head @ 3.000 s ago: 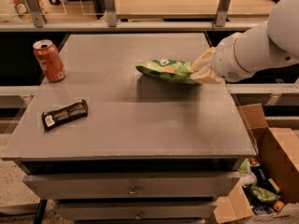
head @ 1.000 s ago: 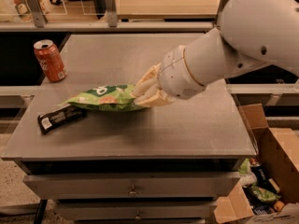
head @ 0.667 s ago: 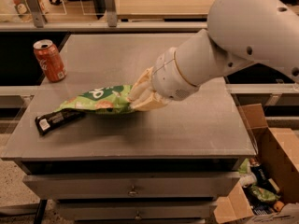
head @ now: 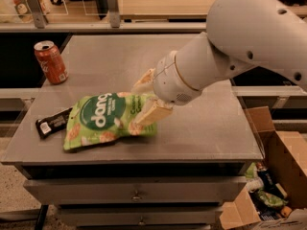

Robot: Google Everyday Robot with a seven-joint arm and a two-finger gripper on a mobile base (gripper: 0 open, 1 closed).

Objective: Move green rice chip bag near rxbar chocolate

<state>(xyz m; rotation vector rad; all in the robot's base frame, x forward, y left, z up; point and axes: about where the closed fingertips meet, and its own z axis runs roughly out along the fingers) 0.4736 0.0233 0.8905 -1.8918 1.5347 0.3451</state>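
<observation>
The green rice chip bag point(head: 103, 121) lies flat on the grey table point(head: 206, 123), front left, with "dang" facing up. Its left edge touches or overlaps the right end of the rxbar chocolate point(head: 50, 123), a slim black wrapper with a white label. My gripper point(head: 146, 97) is at the bag's right edge. It is open, with one cream finger point(head: 143, 80) just behind the bag and the other finger point(head: 149, 113) over the bag's right end. The bag rests on the table.
A red soda can point(head: 51, 61) stands at the table's far left. An open cardboard box point(head: 278, 176) with clutter sits on the floor to the right. Drawers point(head: 136, 195) run under the table's front edge.
The arm carried the bag from the table's middle right to the front left. The bag now lies flat beside the black bar and the fingers have spread apart.
</observation>
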